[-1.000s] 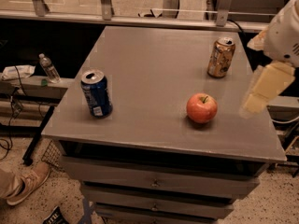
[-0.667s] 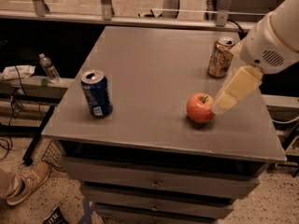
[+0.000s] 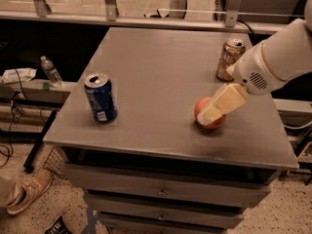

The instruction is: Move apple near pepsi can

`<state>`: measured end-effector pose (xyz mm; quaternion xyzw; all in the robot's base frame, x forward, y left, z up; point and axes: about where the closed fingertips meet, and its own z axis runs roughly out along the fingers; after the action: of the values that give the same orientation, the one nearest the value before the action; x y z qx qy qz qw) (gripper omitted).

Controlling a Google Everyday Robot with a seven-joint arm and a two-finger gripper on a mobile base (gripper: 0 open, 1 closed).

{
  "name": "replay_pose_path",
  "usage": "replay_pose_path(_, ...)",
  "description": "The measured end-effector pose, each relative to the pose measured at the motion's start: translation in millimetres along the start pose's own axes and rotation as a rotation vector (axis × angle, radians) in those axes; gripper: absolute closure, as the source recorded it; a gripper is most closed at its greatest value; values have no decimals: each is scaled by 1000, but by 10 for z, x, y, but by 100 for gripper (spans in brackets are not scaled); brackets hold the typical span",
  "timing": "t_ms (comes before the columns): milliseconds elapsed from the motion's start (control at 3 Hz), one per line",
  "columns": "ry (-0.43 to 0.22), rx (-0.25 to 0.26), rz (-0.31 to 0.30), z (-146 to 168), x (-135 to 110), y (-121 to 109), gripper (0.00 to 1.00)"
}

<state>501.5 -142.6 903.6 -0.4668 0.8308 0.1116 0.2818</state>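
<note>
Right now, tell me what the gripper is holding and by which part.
Cannot be told: the gripper lies across the top of the apple, which rests on the table.

Dim, warm light, probably from overhead: faint sheen on the far tabletop (image 3: 165, 48), soft shadow under the apple (image 3: 218, 123); the gripper (image 3: 207, 115) over it, right, looks brightest.

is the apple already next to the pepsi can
No, the apple sits well apart from the pepsi can, with the end effector at the apple.
</note>
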Motion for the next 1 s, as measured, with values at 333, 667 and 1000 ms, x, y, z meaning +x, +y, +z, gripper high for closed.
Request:
replay_pose_path(333, 0, -22, 28, 166, 20, 89, 0)
replay_pose_path(667, 7, -48, 38, 315, 27, 152, 0)
replay_pose_path(1000, 22, -64, 43, 423, 54, 210, 18)
